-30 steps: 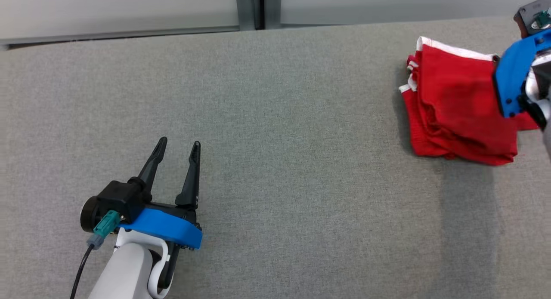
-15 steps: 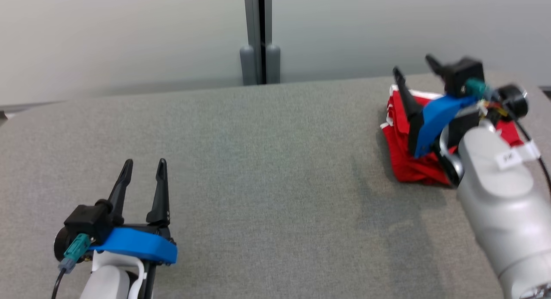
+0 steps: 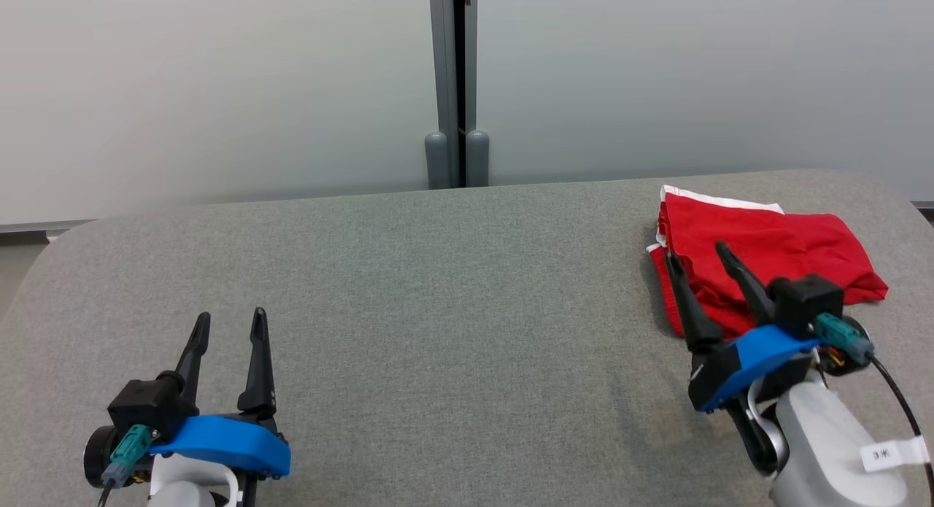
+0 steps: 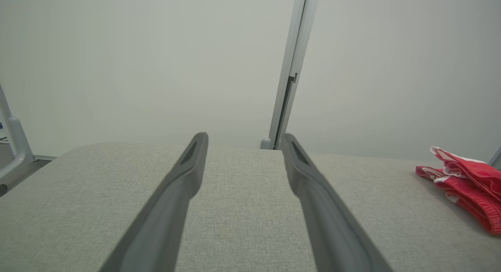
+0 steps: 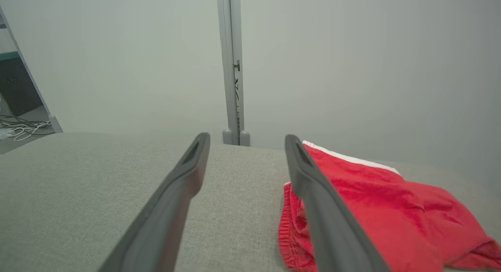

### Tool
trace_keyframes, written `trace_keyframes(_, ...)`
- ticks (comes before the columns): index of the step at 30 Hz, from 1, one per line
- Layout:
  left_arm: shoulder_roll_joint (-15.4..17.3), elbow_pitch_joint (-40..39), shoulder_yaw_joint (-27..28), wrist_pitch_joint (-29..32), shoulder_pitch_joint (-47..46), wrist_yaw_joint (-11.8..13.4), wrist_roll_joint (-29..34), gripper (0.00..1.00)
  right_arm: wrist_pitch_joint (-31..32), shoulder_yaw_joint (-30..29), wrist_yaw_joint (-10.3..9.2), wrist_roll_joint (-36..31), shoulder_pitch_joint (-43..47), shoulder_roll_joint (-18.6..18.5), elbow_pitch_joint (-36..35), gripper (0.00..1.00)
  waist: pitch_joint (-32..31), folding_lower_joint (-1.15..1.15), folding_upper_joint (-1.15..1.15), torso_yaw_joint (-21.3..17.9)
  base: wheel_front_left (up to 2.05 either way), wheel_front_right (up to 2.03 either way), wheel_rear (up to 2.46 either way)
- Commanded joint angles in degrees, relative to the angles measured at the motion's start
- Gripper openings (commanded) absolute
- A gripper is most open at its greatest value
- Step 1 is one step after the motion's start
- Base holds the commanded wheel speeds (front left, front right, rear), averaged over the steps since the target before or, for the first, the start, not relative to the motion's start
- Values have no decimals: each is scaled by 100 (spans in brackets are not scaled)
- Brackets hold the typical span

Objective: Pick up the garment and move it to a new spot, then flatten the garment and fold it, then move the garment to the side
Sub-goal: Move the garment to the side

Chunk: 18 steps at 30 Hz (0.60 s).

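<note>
While the garment (image 3: 773,237) is lying folded at the surface's (image 3: 452,310) far right, the left claw (image 3: 230,315) and right claw (image 3: 695,253) are standing wide and empty. Being soft, light cloth, it is probably wanting a pinch through its bunched near edge.

The garment (image 3: 766,252) is red cloth with white trim along its far edge, folded into a rumpled layered bundle. It lies near the far right corner of the grey surface (image 3: 438,310).
</note>
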Motion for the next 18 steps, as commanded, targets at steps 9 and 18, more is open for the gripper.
trace_keyframes(9,-73,105,-24,-12,62,-109,78,100,-38,-663,0,-145,1145,269,-826,100,16,0,1,11,0,0,0)
trace_keyframes(18,-118,159,-1,-12,82,-148,95,100,-37,-833,0,-350,1360,443,-1091,100,45,0,1,-5,0,0,0)
